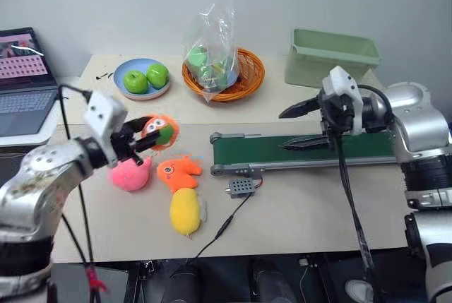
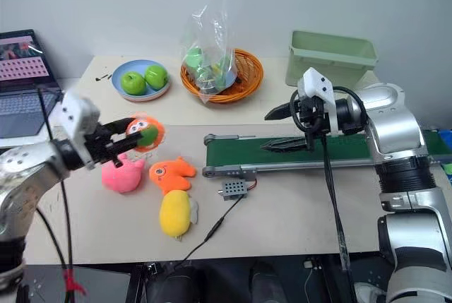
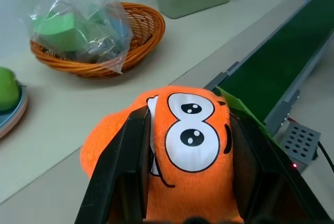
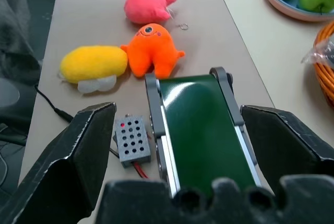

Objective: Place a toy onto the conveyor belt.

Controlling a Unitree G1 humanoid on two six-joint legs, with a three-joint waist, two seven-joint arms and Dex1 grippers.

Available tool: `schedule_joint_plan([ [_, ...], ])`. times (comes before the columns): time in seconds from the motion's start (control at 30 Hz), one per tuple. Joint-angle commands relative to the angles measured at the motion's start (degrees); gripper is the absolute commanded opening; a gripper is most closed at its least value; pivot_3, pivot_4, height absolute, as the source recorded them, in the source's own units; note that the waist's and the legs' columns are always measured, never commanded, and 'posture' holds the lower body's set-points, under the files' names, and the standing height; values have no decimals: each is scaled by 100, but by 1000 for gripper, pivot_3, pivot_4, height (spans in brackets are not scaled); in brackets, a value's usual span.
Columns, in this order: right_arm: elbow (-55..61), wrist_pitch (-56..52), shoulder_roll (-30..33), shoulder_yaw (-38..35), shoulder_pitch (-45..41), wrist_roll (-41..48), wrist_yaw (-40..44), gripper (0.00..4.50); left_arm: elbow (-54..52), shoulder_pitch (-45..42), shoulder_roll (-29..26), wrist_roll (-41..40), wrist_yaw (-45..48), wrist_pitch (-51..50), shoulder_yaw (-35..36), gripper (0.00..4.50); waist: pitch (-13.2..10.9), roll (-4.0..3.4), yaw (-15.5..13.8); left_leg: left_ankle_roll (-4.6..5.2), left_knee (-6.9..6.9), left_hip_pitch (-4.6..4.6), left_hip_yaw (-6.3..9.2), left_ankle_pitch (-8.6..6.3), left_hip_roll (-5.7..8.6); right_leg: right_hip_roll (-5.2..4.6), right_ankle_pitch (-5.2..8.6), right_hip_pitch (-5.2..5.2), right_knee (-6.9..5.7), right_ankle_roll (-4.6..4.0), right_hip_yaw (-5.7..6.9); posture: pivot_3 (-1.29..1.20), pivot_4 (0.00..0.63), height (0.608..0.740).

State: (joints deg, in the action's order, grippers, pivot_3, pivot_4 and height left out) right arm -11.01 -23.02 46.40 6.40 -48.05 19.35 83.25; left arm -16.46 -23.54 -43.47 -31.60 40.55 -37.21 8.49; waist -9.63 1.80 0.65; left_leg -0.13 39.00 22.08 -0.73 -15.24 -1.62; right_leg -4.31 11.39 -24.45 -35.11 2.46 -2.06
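Observation:
The toy point(image 1: 161, 132), a round orange plush ball with big white-and-black eyes and a bit of green, hangs above the table to the left of the belt's left end. My left gripper point(image 1: 152, 136) is shut on it, and in the left wrist view its black fingers point(image 3: 128, 166) press both sides of the toy point(image 3: 190, 145). The conveyor belt point(image 1: 247, 150), dark green in a grey frame, runs to the right across the table. Over its middle my right gripper point(image 1: 282, 130) stands wide open and points left, with nothing between its fingers point(image 4: 78, 151).
On the table below the toy lie a pink plush point(image 1: 131, 174), a flat orange plush point(image 1: 178, 171) and a yellow plush point(image 1: 185, 211). A grey perforated box point(image 1: 240, 187) sits before the belt. At the back are a plate of apples point(image 1: 141, 80), a basket point(image 1: 224, 75), a green bin point(image 1: 332, 56) and a laptop point(image 1: 25, 80).

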Motion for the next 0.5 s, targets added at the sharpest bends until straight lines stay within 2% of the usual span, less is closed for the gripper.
schedule_joint_plan([
  [0.03, 547, -255, 258, -430, 189, 215, -197, 4500, 574, -660, 224, 376, 351, 420, -620, 2004, 0, 0, 5, 0, 0, 0, 0, 0, 1, 0, 0, 0, 0, 0, 0, 0, 150, 740],
  [0.27, 1459, -846, 659, -938, 920, 571, -534, 4500, 2125, -1560, 928, 1109, 1276, 1387, -1691, 2004, 0, 0, 6, 2, 2, 6, -1, 1, 2, 1, -1, 0, 0, 2, -2, 0, 150, 740],
  [0.5, 1993, -1147, 887, -1244, 1364, 840, -818, 4500, 3371, -2130, 1512, 1546, 1756, 2060, -1979, 2004, 0, 0, 2, 3, 11, 6, 0, 1, 2, 3, 0, -1, 2, 4, -5, 0, 150, 740],
])
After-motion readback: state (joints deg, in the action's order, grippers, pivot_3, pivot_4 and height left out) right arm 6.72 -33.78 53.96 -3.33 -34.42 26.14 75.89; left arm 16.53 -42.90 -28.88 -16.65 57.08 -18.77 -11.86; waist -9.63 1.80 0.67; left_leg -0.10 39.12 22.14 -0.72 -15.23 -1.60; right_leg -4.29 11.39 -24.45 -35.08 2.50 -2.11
